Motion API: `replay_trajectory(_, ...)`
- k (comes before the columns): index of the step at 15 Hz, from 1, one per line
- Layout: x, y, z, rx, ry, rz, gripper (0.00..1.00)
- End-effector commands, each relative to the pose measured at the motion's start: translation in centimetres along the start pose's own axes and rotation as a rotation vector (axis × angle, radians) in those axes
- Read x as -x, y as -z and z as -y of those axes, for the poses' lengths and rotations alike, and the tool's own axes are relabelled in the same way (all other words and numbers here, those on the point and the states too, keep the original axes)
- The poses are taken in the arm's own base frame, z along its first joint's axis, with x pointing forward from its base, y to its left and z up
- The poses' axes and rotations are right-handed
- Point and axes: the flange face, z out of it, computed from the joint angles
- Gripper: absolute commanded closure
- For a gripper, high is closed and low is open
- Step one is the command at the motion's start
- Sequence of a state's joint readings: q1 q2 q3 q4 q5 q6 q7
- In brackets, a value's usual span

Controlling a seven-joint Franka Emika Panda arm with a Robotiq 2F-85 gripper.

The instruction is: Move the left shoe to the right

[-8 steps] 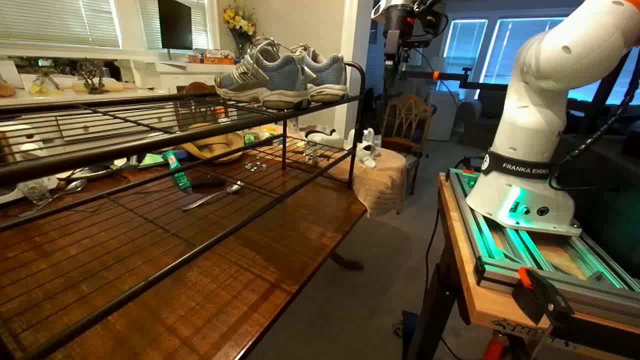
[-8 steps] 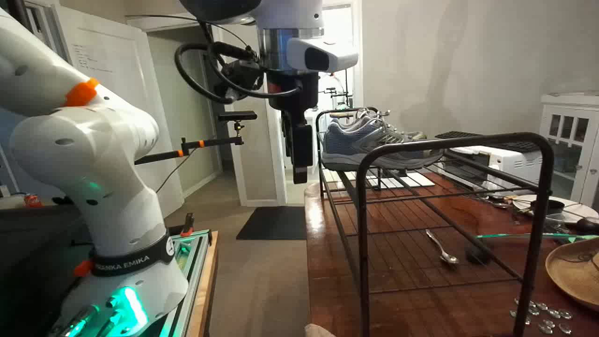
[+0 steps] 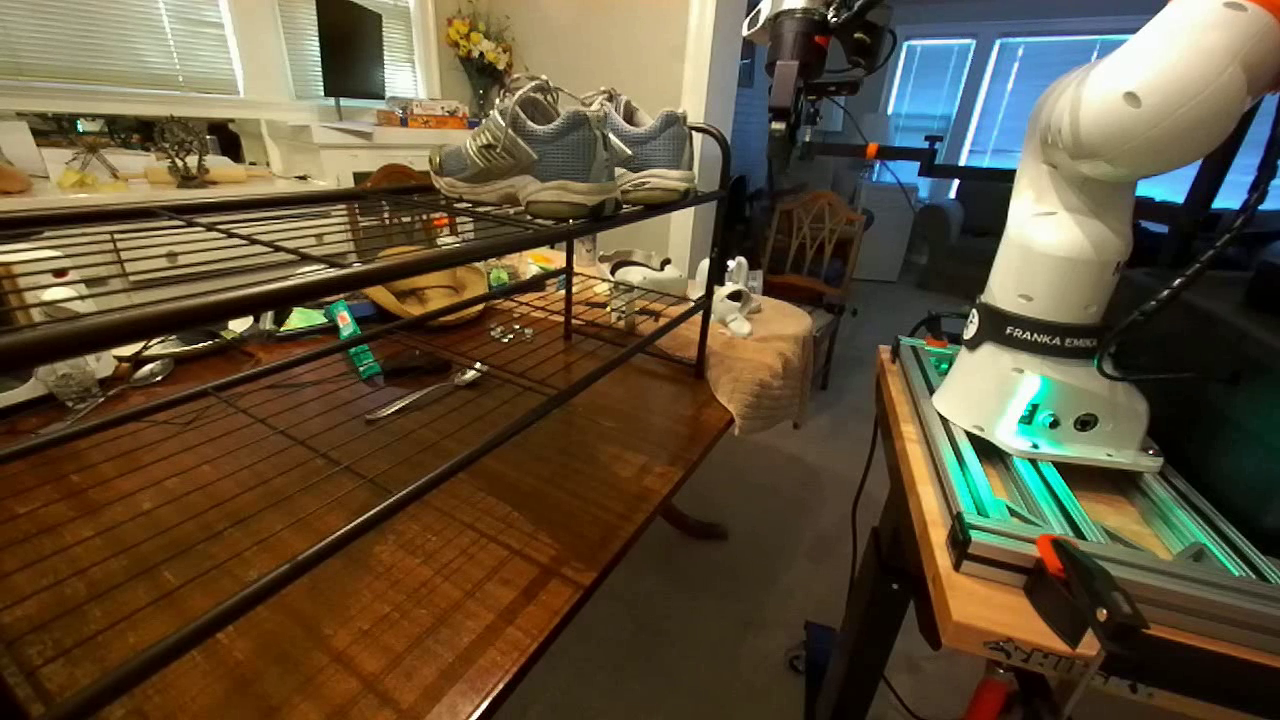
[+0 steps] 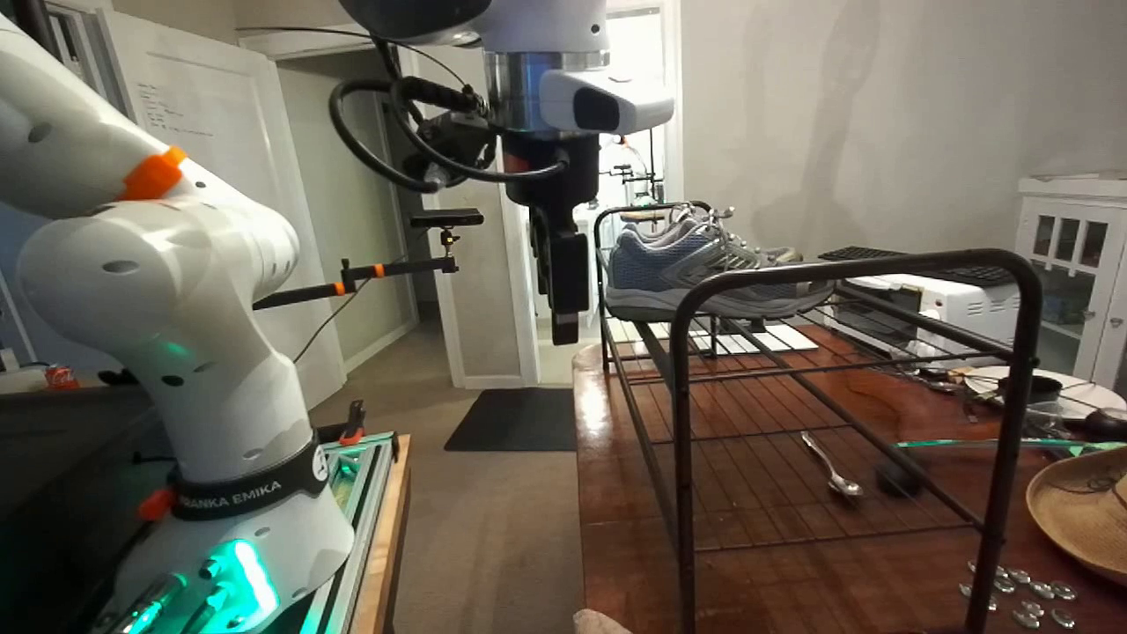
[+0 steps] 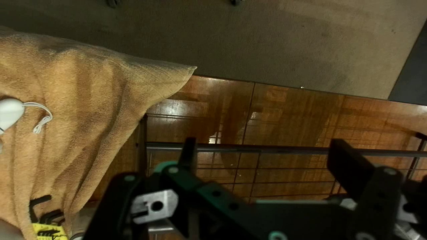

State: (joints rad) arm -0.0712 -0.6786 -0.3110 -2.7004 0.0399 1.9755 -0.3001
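Two grey sneakers with white soles stand side by side on the upper shelf of a black wire rack (image 3: 300, 262). The left shoe (image 3: 565, 155) is the nearer one in this exterior view, and the other sneaker (image 3: 650, 150) stands just behind it. In an exterior view the other sneaker (image 4: 669, 273) hides most of the left shoe. My gripper (image 4: 563, 330) points down on the robot's side of the rack, apart from the shoes; it also shows in an exterior view (image 3: 785, 125). In the wrist view the fingers (image 5: 263, 146) are wide apart with nothing between them.
The rack stands on a brown wooden table (image 4: 616, 563). A spoon (image 4: 832, 467), a straw hat (image 4: 1087, 502) and glass pebbles (image 4: 1021, 590) lie on the table. A white toaster oven (image 4: 960, 308) stands behind. A tan towel (image 5: 83, 100) covers an area beside the rack.
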Motion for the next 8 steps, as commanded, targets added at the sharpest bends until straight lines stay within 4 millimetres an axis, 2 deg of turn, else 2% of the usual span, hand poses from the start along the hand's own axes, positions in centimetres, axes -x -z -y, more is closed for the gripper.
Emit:
replay_trajectory(1,-0.9,0.7,1.2,0.01,0.024,-0.04,0.0)
replay_trajectory(8,-4.0,2.0,7.7,-0.007,0.158,-0.19,0.0)
